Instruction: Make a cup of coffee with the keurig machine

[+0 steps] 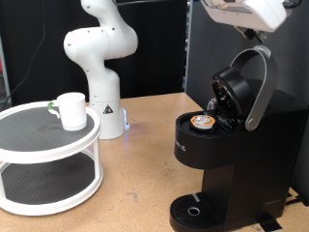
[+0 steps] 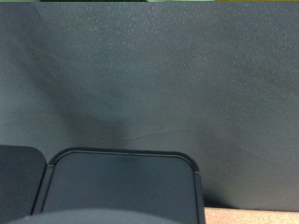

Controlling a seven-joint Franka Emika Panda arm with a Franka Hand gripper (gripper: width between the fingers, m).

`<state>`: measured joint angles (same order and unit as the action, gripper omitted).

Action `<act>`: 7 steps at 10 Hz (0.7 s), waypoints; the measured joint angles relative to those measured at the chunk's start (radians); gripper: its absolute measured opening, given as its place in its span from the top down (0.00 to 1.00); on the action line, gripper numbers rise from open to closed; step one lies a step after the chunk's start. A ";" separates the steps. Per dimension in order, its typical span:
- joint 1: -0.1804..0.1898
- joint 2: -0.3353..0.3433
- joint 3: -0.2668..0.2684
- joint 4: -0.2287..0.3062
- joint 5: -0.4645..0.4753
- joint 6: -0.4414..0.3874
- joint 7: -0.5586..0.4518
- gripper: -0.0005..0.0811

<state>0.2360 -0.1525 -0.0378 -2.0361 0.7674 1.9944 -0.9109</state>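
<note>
The keurig machine (image 1: pixel 227 164) stands at the exterior view's right with its lid swung up by the silver-grey handle (image 1: pixel 259 89). A tan-topped pod (image 1: pixel 202 121) sits in the open chamber. The round drip tray (image 1: pixel 196 210) below it is bare. The white cup (image 1: pixel 70 109) stands on the top tier of a white round stand (image 1: pixel 48 147) at the left. The white body of my gripper (image 1: pixel 246 12) shows, at the top edge above the raised lid; its dark fingers show just below it. The wrist view shows no fingers, only a black rounded panel (image 2: pixel 121 187).
The white arm base (image 1: pixel 104 97) stands behind the stand on the brown tabletop (image 1: pixel 145 145). A dark grey backdrop (image 2: pixel 149 75) fills most of the wrist view, and a black panel (image 1: pixel 208 48) stands behind the machine.
</note>
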 joint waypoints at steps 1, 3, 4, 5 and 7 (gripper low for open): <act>0.000 0.001 0.007 0.000 0.000 0.011 0.000 0.59; 0.000 0.002 0.017 0.000 0.001 0.024 0.000 0.95; 0.000 0.002 0.022 0.000 0.002 0.032 0.000 0.95; 0.001 0.002 0.027 0.000 0.002 0.037 0.000 0.95; 0.001 0.002 0.036 -0.003 0.002 0.051 0.000 0.99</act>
<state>0.2367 -0.1509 -0.0020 -2.0391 0.7695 2.0455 -0.9110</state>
